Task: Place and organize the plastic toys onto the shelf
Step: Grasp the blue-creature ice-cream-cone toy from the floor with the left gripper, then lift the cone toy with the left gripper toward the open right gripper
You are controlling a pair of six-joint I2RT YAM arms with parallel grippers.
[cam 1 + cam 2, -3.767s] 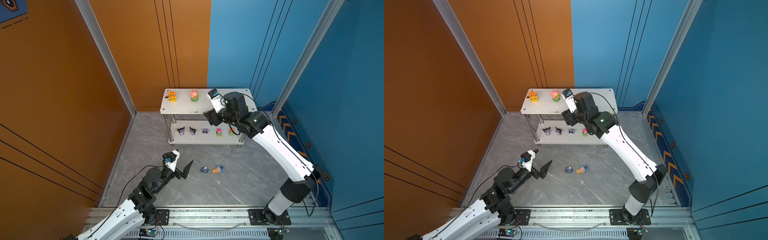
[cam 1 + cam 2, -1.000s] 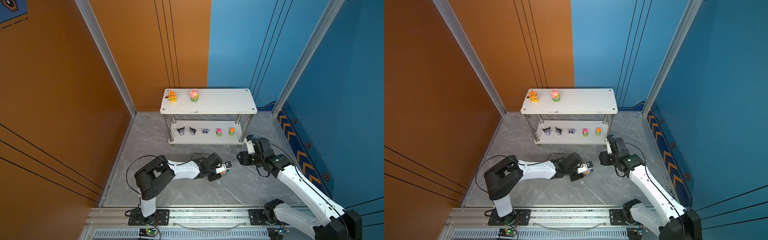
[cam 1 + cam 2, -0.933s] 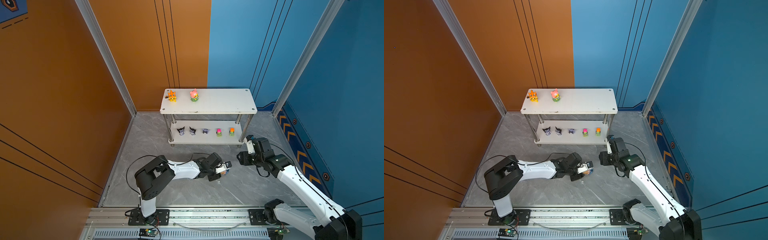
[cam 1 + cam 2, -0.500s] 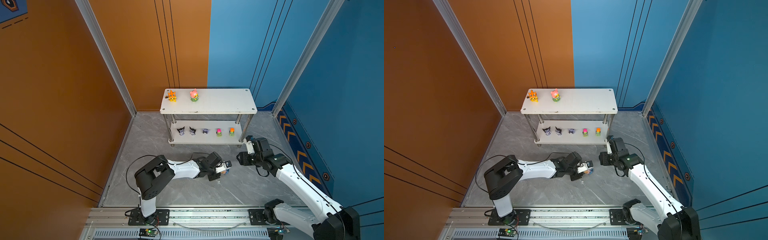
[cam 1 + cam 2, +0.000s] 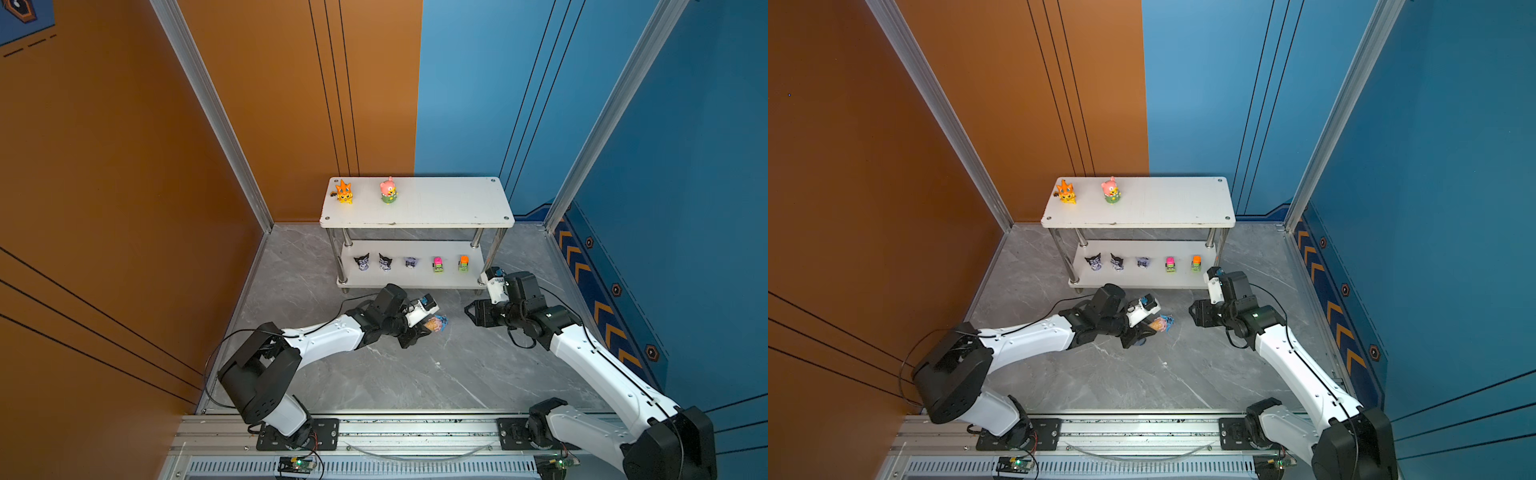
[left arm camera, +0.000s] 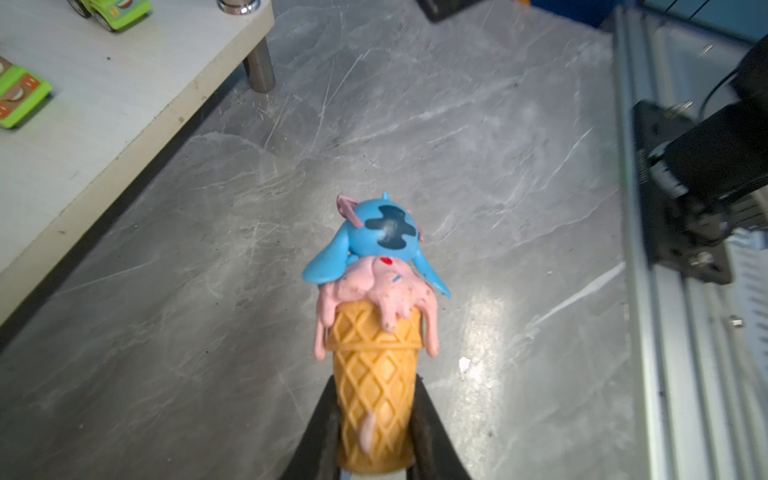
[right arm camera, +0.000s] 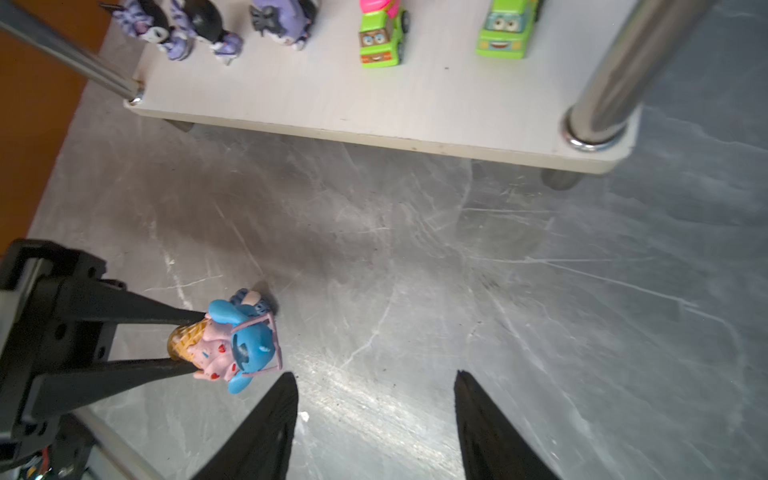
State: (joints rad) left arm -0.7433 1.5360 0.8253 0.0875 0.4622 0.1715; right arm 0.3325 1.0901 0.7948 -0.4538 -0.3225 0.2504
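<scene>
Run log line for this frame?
left gripper: shut on cone toy | right gripper: open, empty | shelf: partly filled

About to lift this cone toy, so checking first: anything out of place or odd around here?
Yes. A small grey-blue toy lies on the floor beside the cone toy that the left gripper holds, not on the shelf. A tiny white fleck also lies on the floor nearby.
</scene>
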